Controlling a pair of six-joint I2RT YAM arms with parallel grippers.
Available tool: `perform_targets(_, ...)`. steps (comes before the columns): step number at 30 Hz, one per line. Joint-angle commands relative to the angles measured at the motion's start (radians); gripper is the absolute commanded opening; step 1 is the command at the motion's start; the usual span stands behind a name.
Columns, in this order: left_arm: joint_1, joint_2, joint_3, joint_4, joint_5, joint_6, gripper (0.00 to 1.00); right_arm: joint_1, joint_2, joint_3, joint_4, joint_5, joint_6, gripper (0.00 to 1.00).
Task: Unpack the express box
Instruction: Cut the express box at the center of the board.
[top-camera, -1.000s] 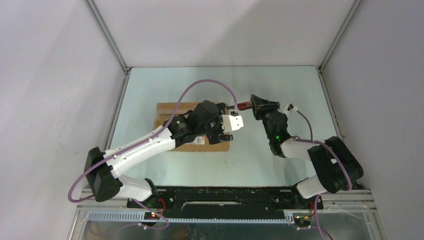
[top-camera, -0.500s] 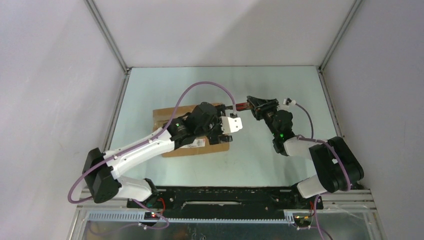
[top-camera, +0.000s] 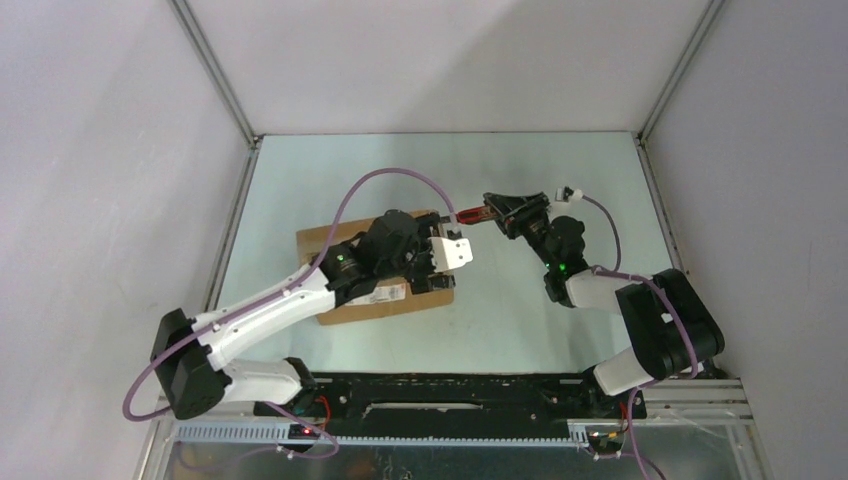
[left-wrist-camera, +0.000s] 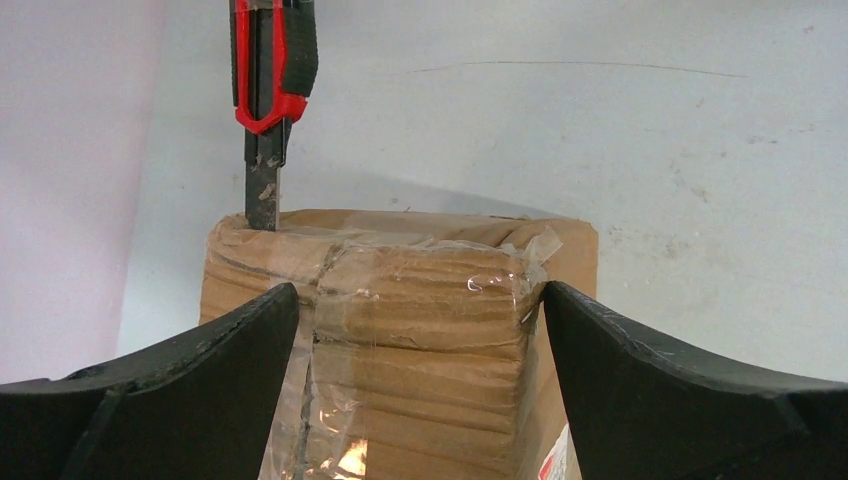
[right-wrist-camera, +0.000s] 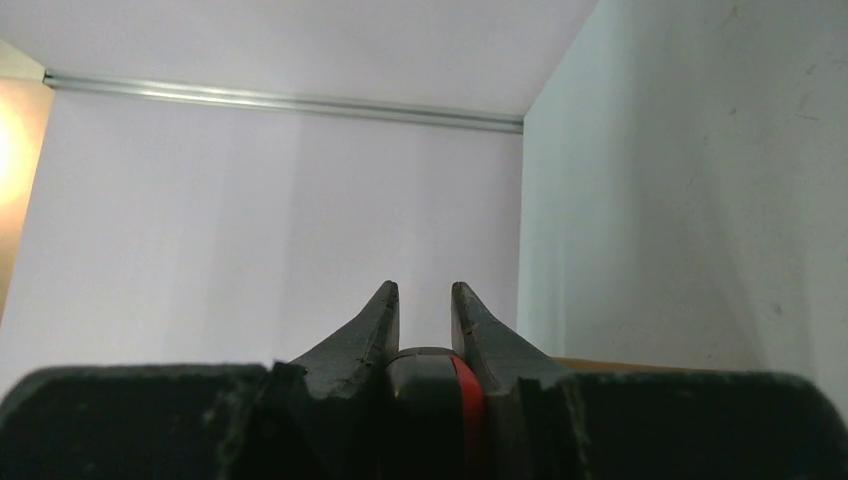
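The express box (top-camera: 320, 248), a brown taped carton with a white label (top-camera: 386, 293), lies left of the table's middle, turned at an angle. My left gripper (top-camera: 432, 272) sits over its right end. In the left wrist view the gripper (left-wrist-camera: 417, 292) has its fingers (left-wrist-camera: 220, 350) spread wide on either side of the box (left-wrist-camera: 420, 330), not closed on it. My right gripper (top-camera: 500, 212) is shut on a red and black utility knife (top-camera: 470, 213). The knife (left-wrist-camera: 270, 70) has its blade tip against the box's far end edge. In the right wrist view the gripper (right-wrist-camera: 424, 290) is clamped on the knife handle (right-wrist-camera: 440, 385).
White enclosure walls with metal frame rails (top-camera: 215, 75) stand close on the left, back and right. Purple cables (top-camera: 385, 178) loop above both arms. The arm bases sit on the black rail (top-camera: 450, 395) at the near edge.
The box has turned with my left gripper, its left end swinging toward the near left. My right gripper with the knife has moved left, keeping the blade at the box's end.
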Motion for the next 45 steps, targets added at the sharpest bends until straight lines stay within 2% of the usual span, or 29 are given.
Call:
perform_targets(1, 0.016, -0.059, -0.035, 0.037, 0.015, -0.045, 0.97, 0.025, -0.020, 0.024, 0.003, -0.234, -0.059, 0.00)
perform_targets(5, 0.002, -0.094, 0.005, -0.024, -0.019, -0.039, 1.00, 0.027, -0.015, 0.027, 0.013, -0.247, -0.047, 0.00)
perform_targets(9, -0.007, -0.084, 0.100, -0.257, -0.003, -0.069, 1.00, 0.026, -0.011, 0.029, 0.012, -0.242, -0.035, 0.00)
perform_targets(11, -0.010, -0.105, 0.098, -0.298, -0.028, -0.097, 1.00, 0.026, -0.005, 0.033, 0.013, -0.247, -0.034, 0.00)
perform_targets(15, -0.010, -0.229, -0.021, -0.261, -0.125, -0.120, 1.00, 0.026, 0.008, 0.035, 0.023, -0.250, -0.027, 0.00)
perform_targets(19, -0.008, -0.258, -0.044, -0.303, -0.149, -0.131, 1.00, 0.029, 0.026, 0.035, 0.038, -0.251, -0.019, 0.00)
perform_targets(22, 0.003, -0.262, -0.051, -0.299, -0.126, -0.124, 1.00, 0.034, 0.033, 0.039, 0.044, -0.248, -0.015, 0.00)
perform_targets(27, 0.060, -0.245, -0.042, -0.330, 0.032, -0.133, 1.00, 0.041, 0.041, 0.046, 0.046, -0.246, -0.018, 0.00)
perform_targets(29, 0.063, -0.244, -0.050, -0.341, 0.047, -0.117, 1.00, 0.044, 0.045, 0.046, 0.057, -0.248, -0.005, 0.00)
perform_targets(34, 0.073, -0.232, -0.077, -0.294, 0.123, -0.109, 1.00, 0.047, 0.030, 0.045, 0.084, -0.257, 0.039, 0.00)
perform_targets(39, 0.069, -0.182, -0.052, -0.274, 0.141, -0.109, 0.99, 0.059, -0.007, 0.029, 0.085, -0.257, 0.077, 0.00)
perform_targets(42, 0.066, -0.175, -0.047, -0.252, 0.130, -0.114, 0.99, 0.077, -0.049, 0.028, -0.014, -0.240, 0.037, 0.00)
perform_targets(45, 0.059, -0.164, -0.049, -0.235, 0.106, -0.116, 0.98, 0.098, -0.053, 0.021, -0.026, -0.228, 0.036, 0.00)
